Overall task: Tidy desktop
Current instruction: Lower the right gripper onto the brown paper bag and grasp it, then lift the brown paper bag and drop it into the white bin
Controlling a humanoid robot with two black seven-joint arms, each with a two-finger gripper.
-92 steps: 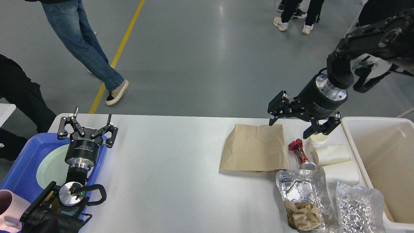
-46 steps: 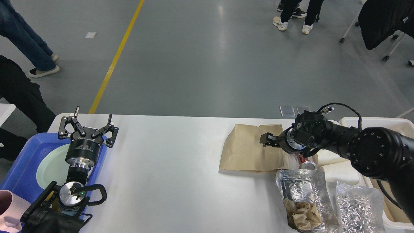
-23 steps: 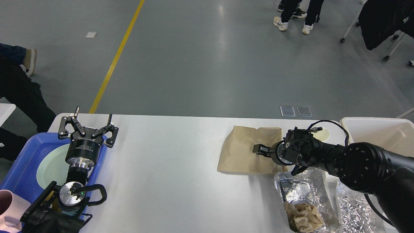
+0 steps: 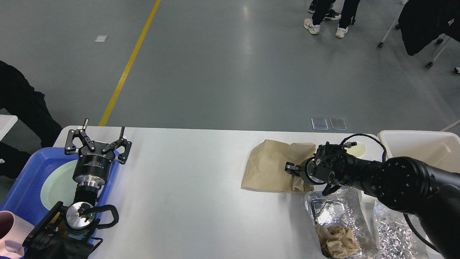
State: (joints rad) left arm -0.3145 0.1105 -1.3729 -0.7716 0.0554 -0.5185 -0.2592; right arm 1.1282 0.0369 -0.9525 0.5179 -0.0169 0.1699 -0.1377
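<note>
The white desktop [image 4: 187, 187] spans the view. A brown paper bag [image 4: 267, 165] lies flat at its right of centre. My right gripper [image 4: 294, 172] reaches in low from the right and sits on the bag's right edge. The paper is bunched and wrinkled there, so the gripper looks shut on it. My left gripper [image 4: 97, 136] points away from me over the far edge of a blue tray [image 4: 21, 187], open and empty.
The tray holds a pale green plate [image 4: 54, 185] and a pink cup [image 4: 9, 230]. Two foil bags [image 4: 334, 208] [image 4: 393, 230], one with crumpled brown paper [image 4: 337, 239], lie front right. A cream bin [image 4: 420, 144] stands at the right edge, with a white cup [image 4: 359, 149] beside it. People stand beyond the table.
My right arm came down from above the cups onto the bag's right edge. The bag has crumpled and shifted there. A passer-by at the left walked off. The left arm stayed still.
</note>
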